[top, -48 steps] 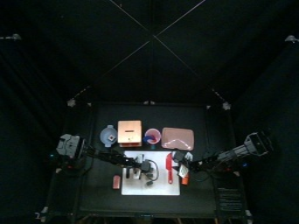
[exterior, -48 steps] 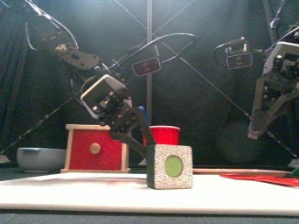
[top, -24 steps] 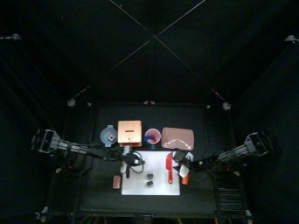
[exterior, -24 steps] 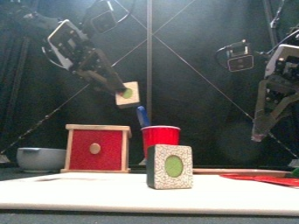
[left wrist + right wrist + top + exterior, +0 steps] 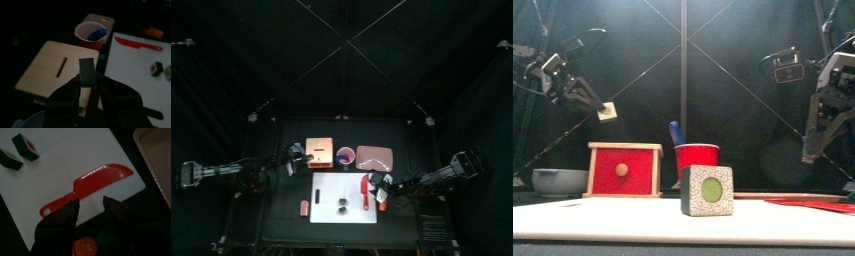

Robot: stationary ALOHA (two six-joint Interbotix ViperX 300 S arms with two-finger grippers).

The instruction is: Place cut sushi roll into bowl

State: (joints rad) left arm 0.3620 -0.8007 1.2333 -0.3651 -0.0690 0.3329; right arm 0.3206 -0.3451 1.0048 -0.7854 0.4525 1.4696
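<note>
My left gripper [image 5: 601, 109] hangs high at the left, shut on one piece of the cut sushi roll [image 5: 607, 113], pale with a green centre. The left wrist view shows that dark piece [image 5: 87, 73] clamped between the jaws, above the wooden box [image 5: 57, 72]. The blue-grey bowl [image 5: 560, 181] stands on the table below it, also seen from above [image 5: 293, 150] beside the left gripper [image 5: 305, 160]. Two more pieces [image 5: 10, 158] lie on the white board [image 5: 346, 190]; one [image 5: 708, 191] stands near the front edge. My right gripper [image 5: 93, 215] is open over the red knife [image 5: 87, 185].
A red-fronted wooden box [image 5: 623, 170] stands next to the bowl. Right of the box is a red cup [image 5: 700, 158] holding a blue thing. A pink tray [image 5: 373, 157] lies at the back right. A small orange thing [image 5: 85, 247] sits by the board's edge.
The left arm has swung leftward from over the board, carrying a sushi piece up and out toward the bowl's side. The right arm has stayed put.
</note>
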